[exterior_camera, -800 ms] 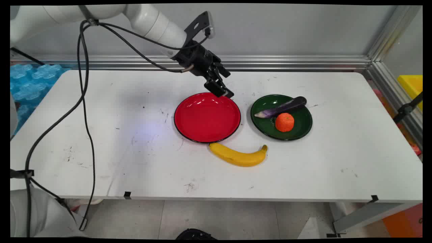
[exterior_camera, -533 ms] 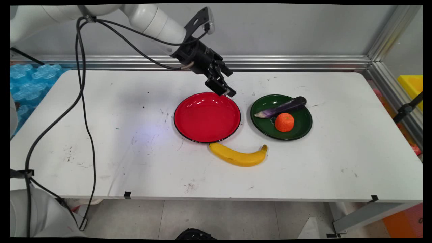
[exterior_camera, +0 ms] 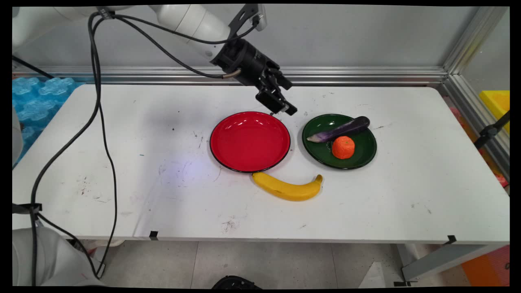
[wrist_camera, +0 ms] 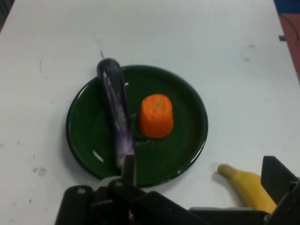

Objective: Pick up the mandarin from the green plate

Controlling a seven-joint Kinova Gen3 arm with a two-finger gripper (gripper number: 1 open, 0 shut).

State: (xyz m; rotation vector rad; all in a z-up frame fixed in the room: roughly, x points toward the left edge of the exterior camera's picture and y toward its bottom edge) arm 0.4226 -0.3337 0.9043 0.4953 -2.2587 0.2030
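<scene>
Since the earlier frames we see the gripper point(exterior_camera: 281, 106) shift to the right and a little upward: it hung over the far rim of the red plate point(exterior_camera: 249, 141), and now it sits above the gap between that plate and the green plate point(exterior_camera: 358, 158), clear of both. Nothing on the surface point(exterior_camera: 122, 162) has moved; only the arm has travelled.

The gripper carries nothing. In the hand view its two fingers rise well apart at the bottom corners, one finger point(wrist_camera: 279, 176) at the right, so we read the gripper as spread and empty.

The hand view now looks obliquely down onto the green plate. On it lie a purple eggplant point(exterior_camera: 340, 129), stretched across the far part of the plate, and an orange fruit point(exterior_camera: 343, 147) just beside it, with a small gap between it and the eggplant. The banana point(exterior_camera: 287, 188) rests on the surface just in front of the red plate, its tip showing in the hand view's lower right. The red plate holds nothing. We judge the green plate's contents to be what the gripper is nearest to.
</scene>
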